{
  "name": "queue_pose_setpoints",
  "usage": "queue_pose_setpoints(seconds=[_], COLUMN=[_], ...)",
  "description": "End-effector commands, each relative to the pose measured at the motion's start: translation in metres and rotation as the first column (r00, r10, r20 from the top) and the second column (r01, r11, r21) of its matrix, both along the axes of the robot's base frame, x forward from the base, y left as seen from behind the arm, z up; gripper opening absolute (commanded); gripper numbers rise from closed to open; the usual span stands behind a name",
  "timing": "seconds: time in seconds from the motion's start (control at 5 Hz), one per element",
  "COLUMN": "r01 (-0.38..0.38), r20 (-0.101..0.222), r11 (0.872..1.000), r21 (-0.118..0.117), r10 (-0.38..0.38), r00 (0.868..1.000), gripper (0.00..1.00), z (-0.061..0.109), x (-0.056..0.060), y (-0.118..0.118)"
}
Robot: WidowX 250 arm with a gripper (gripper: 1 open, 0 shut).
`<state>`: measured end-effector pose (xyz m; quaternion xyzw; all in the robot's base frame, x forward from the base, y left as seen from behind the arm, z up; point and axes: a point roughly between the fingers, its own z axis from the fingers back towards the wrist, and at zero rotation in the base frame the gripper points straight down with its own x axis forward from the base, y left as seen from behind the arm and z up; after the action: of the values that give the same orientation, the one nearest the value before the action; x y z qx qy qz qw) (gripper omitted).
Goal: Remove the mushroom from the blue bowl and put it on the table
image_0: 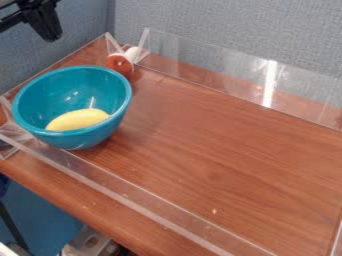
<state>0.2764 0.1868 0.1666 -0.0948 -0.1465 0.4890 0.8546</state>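
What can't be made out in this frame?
- Gripper: camera view, dark and cut off by the top-left edge; its jaws can't be seen.
- Red-and-white object behind the blue bowl: small, bowl rim covers its base; identity unclear.
- Yellow item in bowl: too blurred to identify.

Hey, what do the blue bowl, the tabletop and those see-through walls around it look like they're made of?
The blue bowl looks like glossy moulded plastic: uniform teal with soft highlights inside. The table looks like reddish-brown wood or wood-grain laminate, semi-gloss with streaked grain; which one is unclear. The clear walls look like acrylic, transparent with bright edges.
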Motion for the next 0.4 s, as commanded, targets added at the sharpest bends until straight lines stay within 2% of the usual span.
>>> queue_pose_setpoints(seconds=[0.0, 0.2], r01=[0.04, 0.074], r20=[0.053, 0.047], r11=[0.997, 0.994], r21=[0.066, 0.077], r10=[-0.043, -0.078], r00=[0.998, 0.996], gripper=[0.0, 0.0], z=[0.016, 0.005], x=[0.005, 0.008], y=[0.0, -0.001])
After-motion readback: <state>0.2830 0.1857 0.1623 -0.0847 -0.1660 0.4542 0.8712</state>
